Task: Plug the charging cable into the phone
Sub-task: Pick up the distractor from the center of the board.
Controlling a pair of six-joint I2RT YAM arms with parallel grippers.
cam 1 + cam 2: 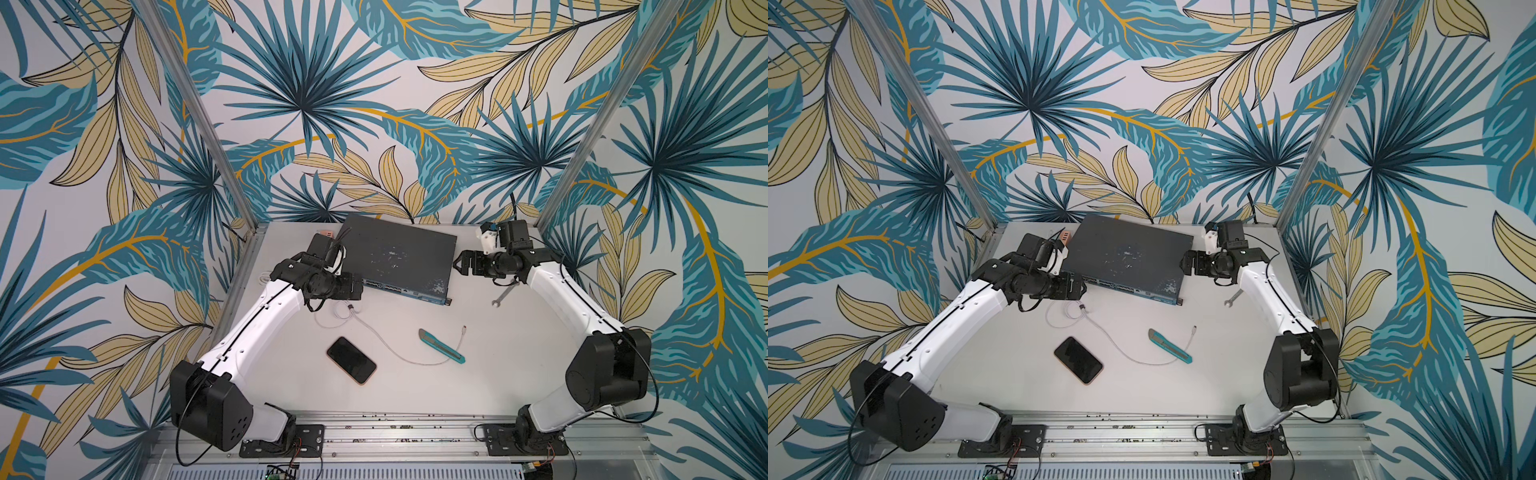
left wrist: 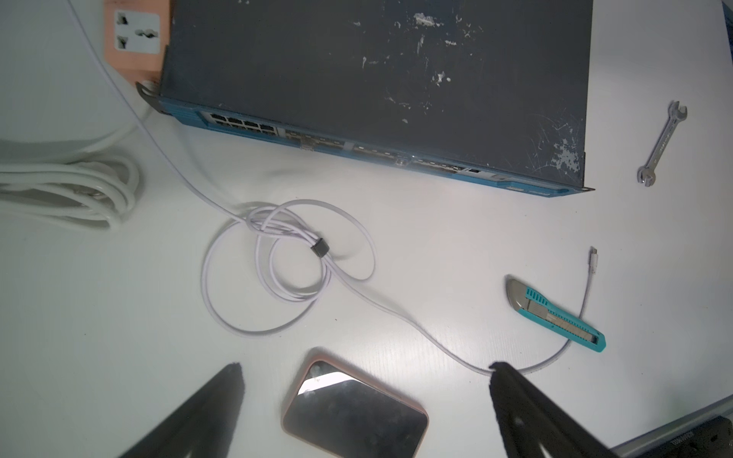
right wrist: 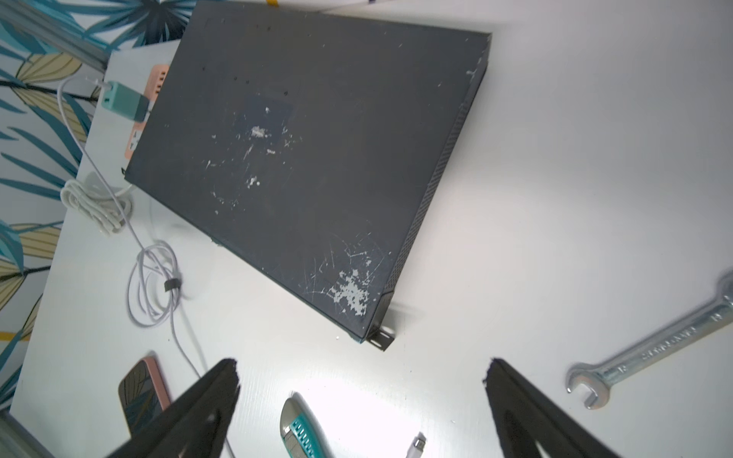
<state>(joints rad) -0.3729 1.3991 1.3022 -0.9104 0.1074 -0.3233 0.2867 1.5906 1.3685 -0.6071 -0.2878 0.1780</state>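
Note:
The phone (image 1: 351,360) (image 1: 1078,360) lies face up on the white table, black screen with a rose-gold rim. The charging cable's tied bundle (image 2: 319,248) rests between the phone and the switch. Its thin white run passes under the knife to the connector tip (image 1: 464,329) (image 2: 593,259) (image 3: 416,444), which lies free on the table. My left gripper (image 1: 356,286) (image 2: 365,368) hangs open above the bundle and the phone (image 2: 353,412), holding nothing. My right gripper (image 1: 459,264) (image 3: 361,363) is open and empty by the switch's right edge, above the knife and tip.
A dark grey network switch (image 1: 399,253) fills the back middle. A teal utility knife (image 1: 441,347) lies over the cable. A wrench (image 1: 504,294) sits right of the switch. An orange power strip (image 2: 135,35) and its thick coiled cord (image 2: 79,190) are at the back left.

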